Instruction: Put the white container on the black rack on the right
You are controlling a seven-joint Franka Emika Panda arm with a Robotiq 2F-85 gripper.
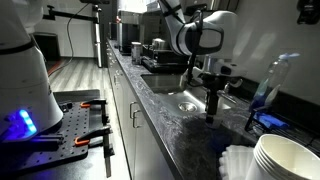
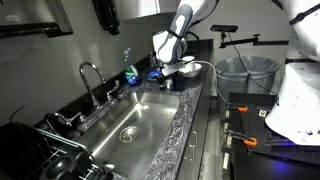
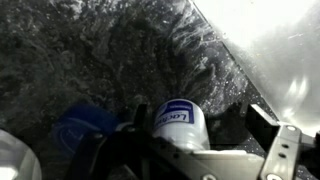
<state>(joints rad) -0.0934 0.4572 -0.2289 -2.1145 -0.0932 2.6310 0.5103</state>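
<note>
We judge the task to be at its start: nothing is delivered, and the grasp itself looks unfinished. In the wrist view the white container (image 3: 182,120) stands upright on the dark speckled tabletop (image 3: 80,60), just beside the steel sink (image 3: 270,50), with a blue-lettered label facing the camera. The gripper (image 3: 198,124) is low around it. Its fingers (image 3: 262,122) stand apart with the container between them, one seeming close against the tub while a dark gap shows on the side toward the sink, so we read them as not clamped on it. In both exterior views the arm reaches straight down to the tabletop by the sink, gripper (image 1: 212,100) near the surface, and the container is too small or too hidden to pick out there. A blue object (image 3: 85,130) lies just beside the container, and a stack of white bowls (image 1: 285,155) sits close to it. We can make out a black rack near the gripper in the first exterior view, so the carry looks short. Closing on the tub, lifting it clear, carrying it to the rack and setting it down all remain.
</note>
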